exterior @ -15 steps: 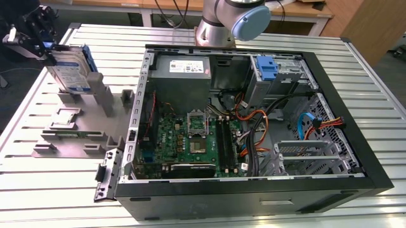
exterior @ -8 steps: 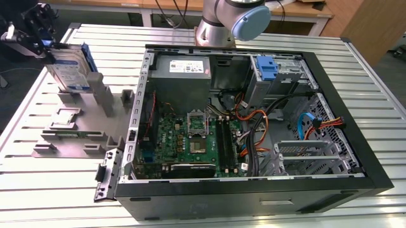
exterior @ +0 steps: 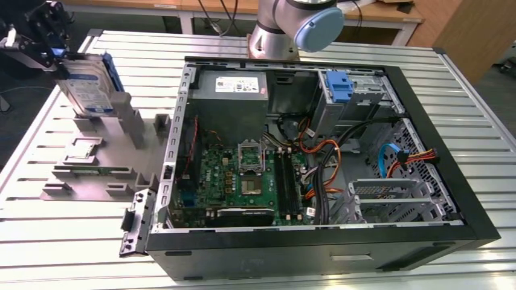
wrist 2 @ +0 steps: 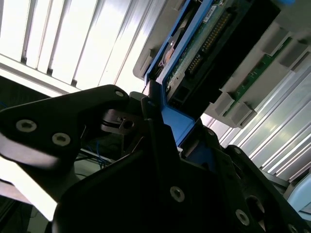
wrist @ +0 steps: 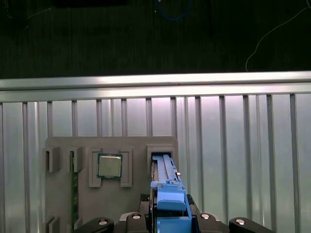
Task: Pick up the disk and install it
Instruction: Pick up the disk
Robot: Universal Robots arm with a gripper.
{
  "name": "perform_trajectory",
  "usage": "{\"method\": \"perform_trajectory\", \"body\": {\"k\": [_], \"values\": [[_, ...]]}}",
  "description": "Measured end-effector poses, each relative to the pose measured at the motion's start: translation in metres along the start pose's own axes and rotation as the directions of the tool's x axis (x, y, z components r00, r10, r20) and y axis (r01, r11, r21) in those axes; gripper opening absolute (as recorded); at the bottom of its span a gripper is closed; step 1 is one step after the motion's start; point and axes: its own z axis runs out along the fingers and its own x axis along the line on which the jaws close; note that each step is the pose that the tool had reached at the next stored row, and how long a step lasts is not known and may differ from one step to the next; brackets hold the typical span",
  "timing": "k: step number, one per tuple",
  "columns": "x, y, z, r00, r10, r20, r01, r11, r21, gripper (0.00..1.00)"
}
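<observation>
- Ten o'clock in the exterior view: we count one end effector (exterior: 58, 55), closed on the top edge of the disk (exterior: 84, 87). In the second wrist view its fingers (wrist 2: 151, 114) press against the blue rail frame.
- One disk. It stands upright with its label face showing and hangs under the end effector. Its lower end reaches down to a slot of the grey fixture (exterior: 96, 181).
- In the first wrist view the disk (wrist: 167, 189) runs from the grip to that slot. We cannot tell whether the lower end is seated or just clear of it.
- Progress, as we judge it: the grasp is made and the lift is at most barely begun. The disk is well apart from the case, so carrying and installing are not yet done.
- Nine o'clock: one grey fixture on the tabletop (exterior: 451, 109). It holds one processor chip (exterior: 83, 150) in a square pocket. One memory stick (exterior: 90, 171) stands on edge just at six o'clock of the chip.
- Twelve o'clock: one arm (exterior: 294, 24), its base behind the case.
- Centre through three o'clock: one computer case (exterior: 322, 241), lying open side up with the motherboard and cables exposed.
- One o'clock, inside the case: one drive cage (exterior: 363, 90) with one bare blue bracket (exterior: 339, 84) in it.
</observation>
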Motion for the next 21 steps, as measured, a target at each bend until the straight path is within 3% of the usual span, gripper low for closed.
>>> {"method": "perform_trajectory", "body": {"k": [21], "values": [[-0.0004,-0.0001,-0.0115,1.0,0.0,0.0,0.0,1.0,0.0001,0.37]]}}
